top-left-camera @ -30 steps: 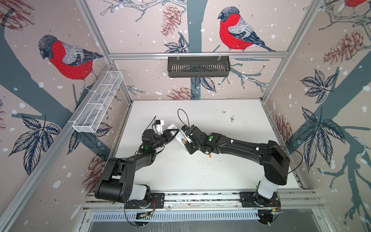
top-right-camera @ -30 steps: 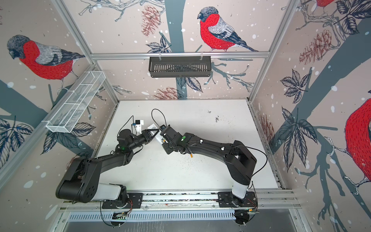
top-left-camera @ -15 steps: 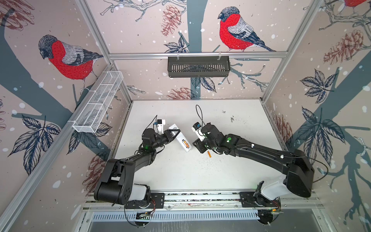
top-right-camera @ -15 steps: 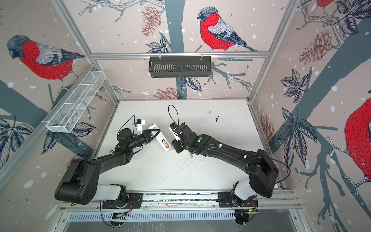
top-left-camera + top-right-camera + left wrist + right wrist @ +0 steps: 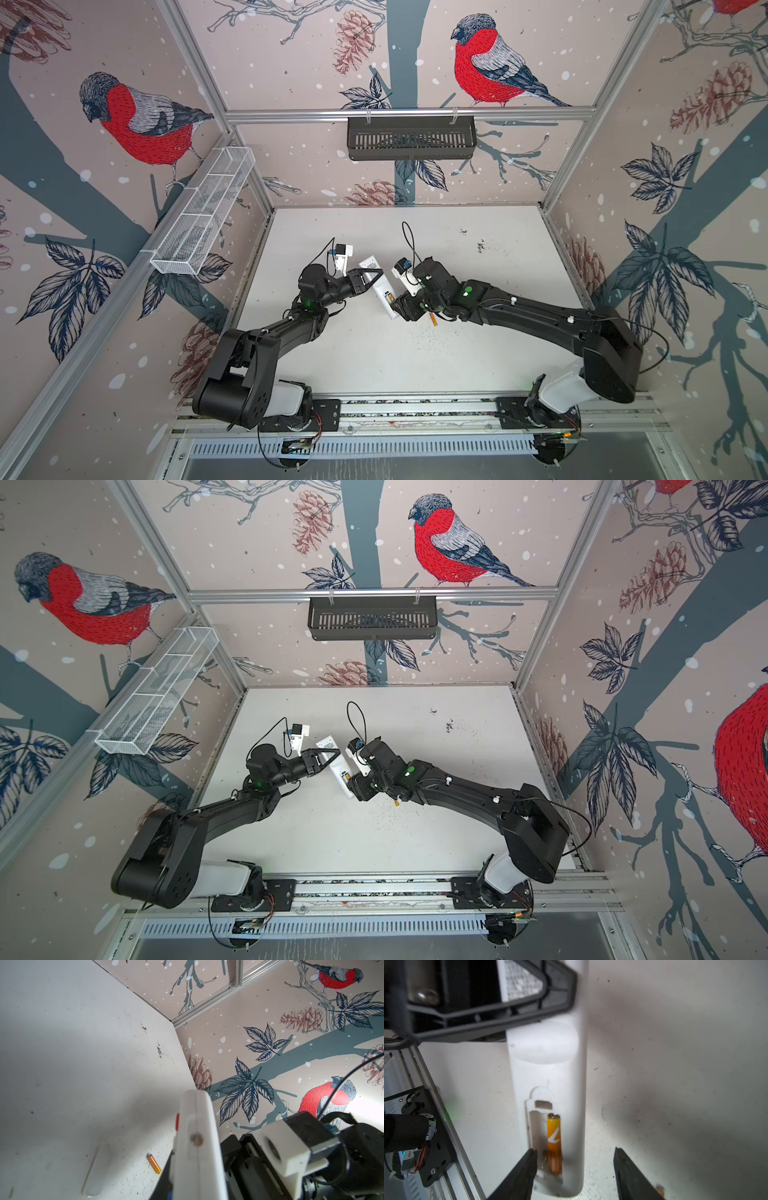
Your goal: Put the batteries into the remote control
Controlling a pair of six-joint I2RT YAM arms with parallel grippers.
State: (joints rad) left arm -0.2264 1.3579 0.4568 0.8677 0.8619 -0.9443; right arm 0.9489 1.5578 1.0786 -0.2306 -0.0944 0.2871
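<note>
One of the two batteries is already seated, so the task is judged to be about half done.

At the left, the remote control point(image 5: 379, 286) is clamped by the left gripper point(image 5: 373, 277), whose jaws are closed across its upper part. It is held with its plain white back upward and the uncovered battery bay point(image 5: 537, 1132) turned towards the right arm. It is held clear of the table point(image 5: 457, 353).

Inside the bay, an orange battery point(image 5: 554, 1138) is lodged in one slot, and the slot beside it is seen to be empty.

The right gripper point(image 5: 575, 1149) is placed at the bay end of the remote control. Its jaws are spread apart to either side of that end, and nothing is gripped.

Further right, near that gripper and partly under the arm, the second battery point(image 5: 433, 319) lies loose on the table.

A pale flat strip point(image 5: 97, 1169) is also made out on the table in the left wrist view. It may be the bay's cover, though that cannot be confirmed.

What is left is judged as follows: the loose battery is to be picked up, turned to suit the empty slot and pressed in. Refitting of a cover is not called for by the task as worded.
</note>
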